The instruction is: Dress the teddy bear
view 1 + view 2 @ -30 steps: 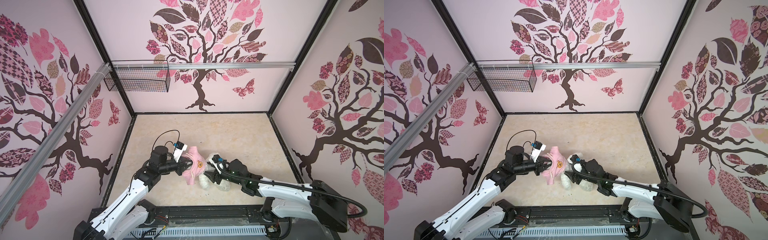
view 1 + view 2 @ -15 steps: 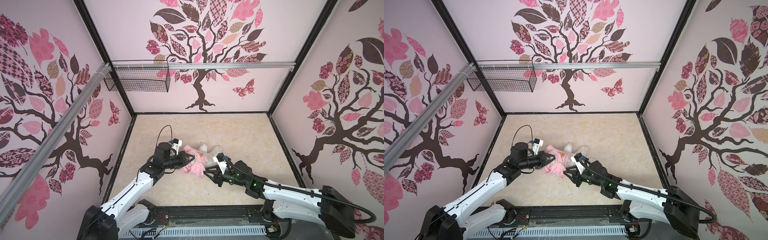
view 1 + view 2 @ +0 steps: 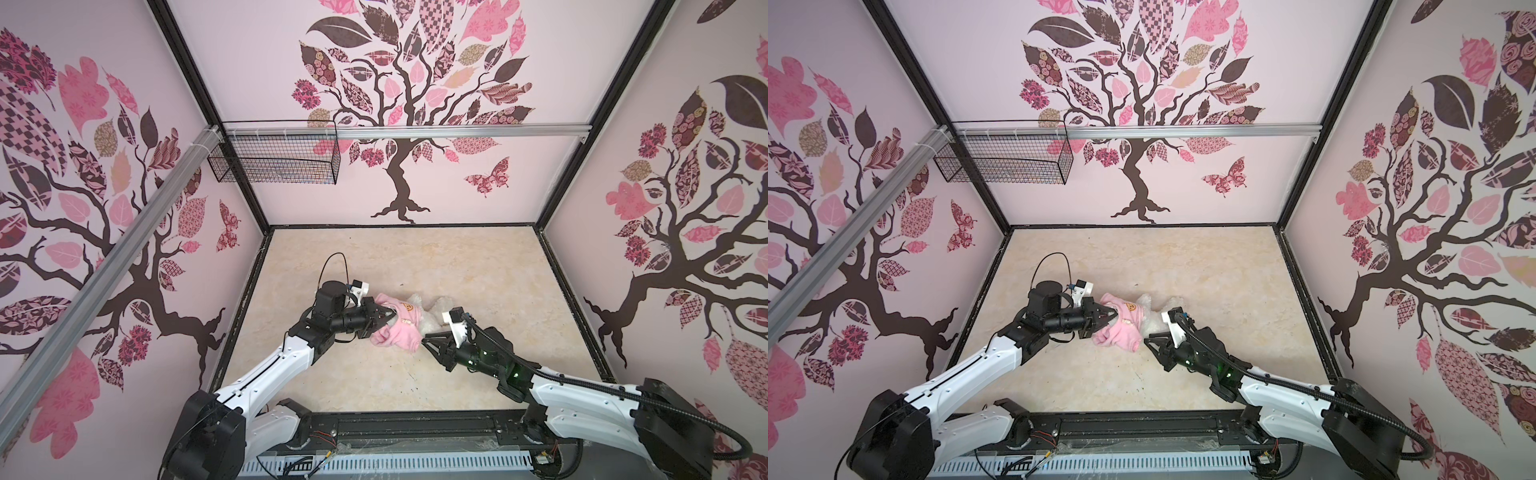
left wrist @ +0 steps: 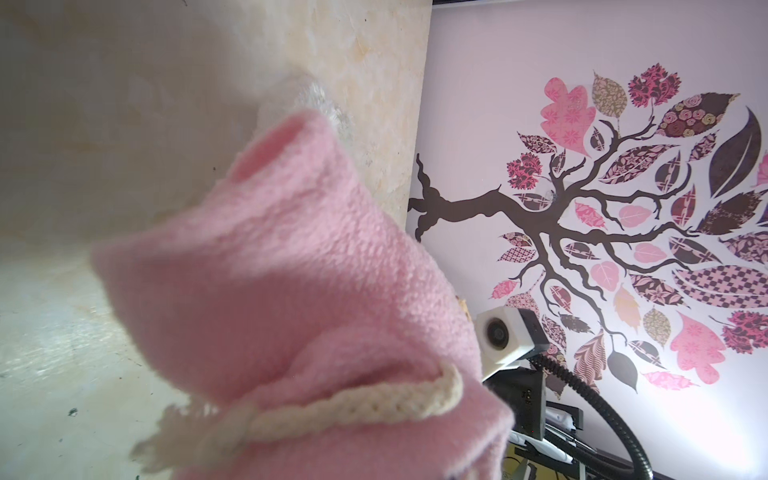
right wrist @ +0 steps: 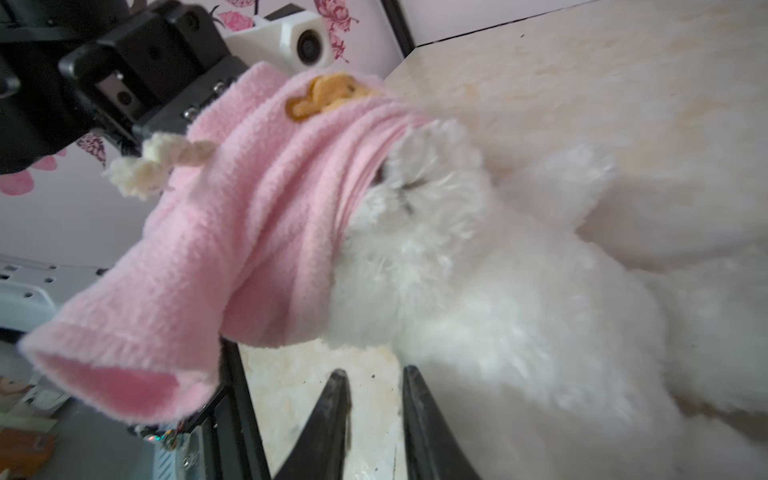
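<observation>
Above tabletop [image 3: 478, 266], near middle, teddy bear [image 3: 430, 324] is held up with head inside pink shirt [image 3: 399, 330]. Left gripper [image 3: 379, 314] clamped on shirt's hood end. Right gripper [image 5: 374, 376] slightly apart, empty, just beside hem. Best: pinch hem only, not fur; pull bodyward against left's hold.

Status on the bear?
Left gripper shut on pink hooded shirt. Right gripper open, empty, beside teddy bear. Shirt partly over bear's head. Nothing in the way.

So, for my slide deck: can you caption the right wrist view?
Left claw holding the pink shirt over the head of the teddy bear; right claw open, empty.
</observation>
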You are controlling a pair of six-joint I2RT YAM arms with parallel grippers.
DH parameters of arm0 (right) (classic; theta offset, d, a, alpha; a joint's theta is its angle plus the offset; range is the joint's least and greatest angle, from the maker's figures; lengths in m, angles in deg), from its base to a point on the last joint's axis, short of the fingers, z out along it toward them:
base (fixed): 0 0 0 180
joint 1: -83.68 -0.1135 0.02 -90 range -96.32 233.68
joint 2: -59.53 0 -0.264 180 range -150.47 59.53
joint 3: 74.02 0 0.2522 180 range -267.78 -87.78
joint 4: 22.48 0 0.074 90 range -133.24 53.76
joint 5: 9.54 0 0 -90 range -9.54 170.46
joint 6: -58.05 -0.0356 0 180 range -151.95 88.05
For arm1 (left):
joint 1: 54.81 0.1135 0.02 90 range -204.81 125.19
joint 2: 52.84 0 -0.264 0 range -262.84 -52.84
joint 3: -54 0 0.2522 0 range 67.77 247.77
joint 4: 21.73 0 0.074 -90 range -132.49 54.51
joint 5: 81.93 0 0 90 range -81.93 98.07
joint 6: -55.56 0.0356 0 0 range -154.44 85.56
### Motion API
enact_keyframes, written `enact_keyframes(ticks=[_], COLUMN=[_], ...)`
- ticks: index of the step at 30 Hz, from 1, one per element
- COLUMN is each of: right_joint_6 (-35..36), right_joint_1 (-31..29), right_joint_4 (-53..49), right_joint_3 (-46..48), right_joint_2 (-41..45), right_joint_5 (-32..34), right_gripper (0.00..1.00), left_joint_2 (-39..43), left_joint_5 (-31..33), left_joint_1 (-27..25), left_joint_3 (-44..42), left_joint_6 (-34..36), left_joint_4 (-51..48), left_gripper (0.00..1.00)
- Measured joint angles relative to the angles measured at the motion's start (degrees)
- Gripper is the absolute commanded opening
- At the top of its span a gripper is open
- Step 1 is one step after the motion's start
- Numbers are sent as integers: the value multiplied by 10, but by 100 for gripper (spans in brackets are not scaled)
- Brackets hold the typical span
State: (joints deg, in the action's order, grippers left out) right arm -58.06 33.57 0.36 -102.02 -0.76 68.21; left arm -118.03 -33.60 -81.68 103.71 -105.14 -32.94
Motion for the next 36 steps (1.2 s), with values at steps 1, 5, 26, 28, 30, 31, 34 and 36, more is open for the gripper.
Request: enact_keyframes(ticks=[1, 5, 26, 28, 30, 31, 34, 36], right_joint_6=[-7, -35, -65, -64, -61, -58, -51, -46], right_joint_1=[-2, -6, -6, -6, -6, -6, -6, -6], right_joint_4=[9, 63, 194, 198, 205, 208, 221, 225], right_joint_3=[-4, -6, -8, -8, -8, -8, -8, -8], right_joint_2=[-14, -61, -124, -124, -124, -124, -124, -124], right_joint_5=[-16, -48, -23, -21, -21, -21, -21, -23], right_gripper=[23, 20, 26, 27, 27, 27, 25, 21], left_joint_2=[0, 0, -3, -4, -5, -6, -10, -10], left_joint_5=[-1, -9, -13, -11, -10, -9, -6, -3], left_joint_1=[0, 0, -6, -9, -10, -11, -15, -18], left_joint_3=[0, 0, 0, 0, 0, 0, 0, 0], left_joint_6=[-8, -32, -49, -48, -48, -48, -48, -47], left_joint_4=[5, 23, 51, 53, 56, 58, 63, 64], left_gripper=[0, 0, 0, 0, 0, 0, 0, 0])
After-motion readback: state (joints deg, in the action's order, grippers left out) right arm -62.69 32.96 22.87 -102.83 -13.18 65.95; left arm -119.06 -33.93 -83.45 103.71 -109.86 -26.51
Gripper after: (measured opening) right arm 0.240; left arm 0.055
